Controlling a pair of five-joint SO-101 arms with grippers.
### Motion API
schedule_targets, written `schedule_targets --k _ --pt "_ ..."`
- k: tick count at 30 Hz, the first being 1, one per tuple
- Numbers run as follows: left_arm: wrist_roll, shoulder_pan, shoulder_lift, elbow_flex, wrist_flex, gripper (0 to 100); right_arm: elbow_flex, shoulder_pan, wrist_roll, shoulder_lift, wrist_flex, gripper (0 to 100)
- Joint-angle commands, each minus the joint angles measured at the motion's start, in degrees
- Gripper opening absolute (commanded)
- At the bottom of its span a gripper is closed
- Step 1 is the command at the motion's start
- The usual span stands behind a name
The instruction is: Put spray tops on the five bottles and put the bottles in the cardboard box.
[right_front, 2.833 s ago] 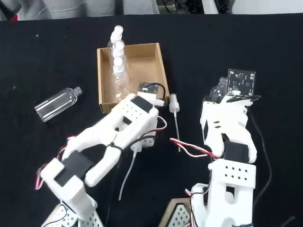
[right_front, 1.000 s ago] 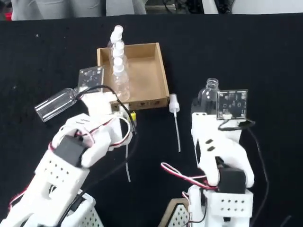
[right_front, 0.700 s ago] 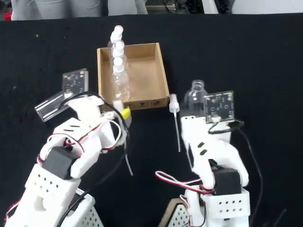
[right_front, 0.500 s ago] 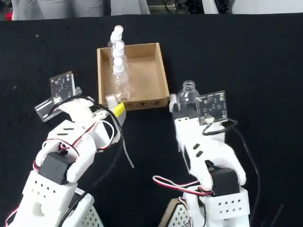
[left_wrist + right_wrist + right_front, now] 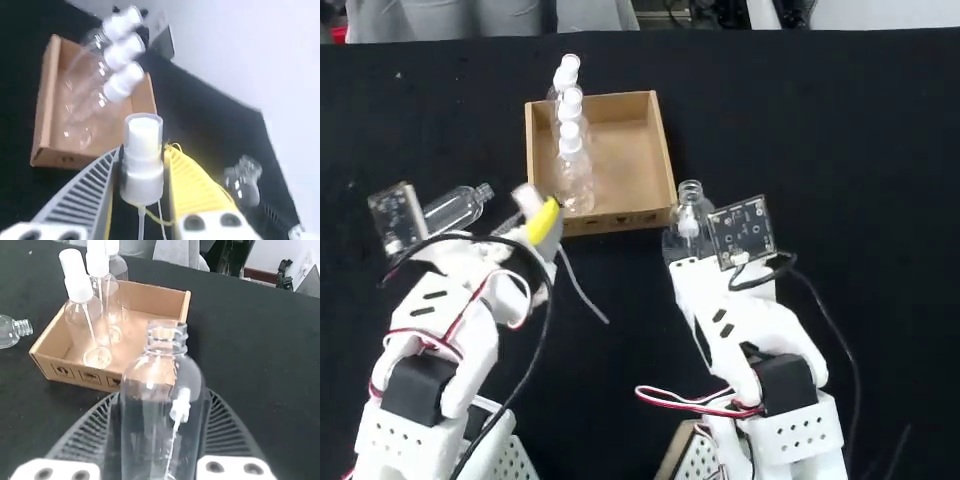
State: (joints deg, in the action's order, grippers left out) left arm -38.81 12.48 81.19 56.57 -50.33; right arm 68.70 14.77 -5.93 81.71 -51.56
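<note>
Spray top [image 5: 142, 177] is pinched between the grey and yellow fingers of my left gripper [image 5: 143, 150]. Its white cap pokes out past the fingertips and its thin tube trails back beneath them. From the high view I see that gripper [image 5: 542, 215] held near the front left corner of the cardboard box [image 5: 655, 150]. A loose bottle [image 5: 455, 207] lies on its side just beyond it on the black counter [image 5: 820, 120], neck bare.

My right gripper [image 5: 162, 400] is clamped around an open bottle [image 5: 162, 390], one finger on each side of the clear body. The bottle stands upright with nothing on its threaded neck. In the high view this bottle [image 5: 688, 208] sits close to the front right corner of the box. Through its clear wall I make out a second spray top [image 5: 180, 407] lying on the counter behind it.

Farther out, three capped bottles [image 5: 570, 140] stand in a row along the left wall inside the box, each with a white spray top on. The left wrist view shows the same row [image 5: 115, 55], leaning over the cardboard floor.
</note>
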Motion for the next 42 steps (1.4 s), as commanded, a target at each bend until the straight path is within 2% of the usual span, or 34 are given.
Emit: schedule_targets --k 1,9,18,24,29,35,42 --pt "-2.6 -2.9 2.4 0.7 3.3 3 -0.3 0.9 -0.5 1.6 1.8 12.3" --pt "-6.8 -6.1 10.1 6.0 7.2 3 2.3 6.5 -0.5 1.6 3.7 12.3" --pt "-11.3 -6.5 20.7 14.8 13.8 3 5.5 7.2 -0.5 1.6 7.4 12.3" --pt "-15.8 -12.6 23.4 18.9 19.4 3 6.5 11.3 -0.5 1.6 7.4 12.4" --pt "-18.8 -16.0 23.2 18.9 20.1 3 6.5 11.7 -0.7 1.6 7.4 12.4" --pt "-21.9 -18.1 23.2 18.9 20.0 3 8.8 11.8 -10.0 1.6 9.2 12.4" --pt "-26.3 -23.8 23.2 18.9 20.3 3 14.9 11.8 -11.0 1.6 18.8 12.1"
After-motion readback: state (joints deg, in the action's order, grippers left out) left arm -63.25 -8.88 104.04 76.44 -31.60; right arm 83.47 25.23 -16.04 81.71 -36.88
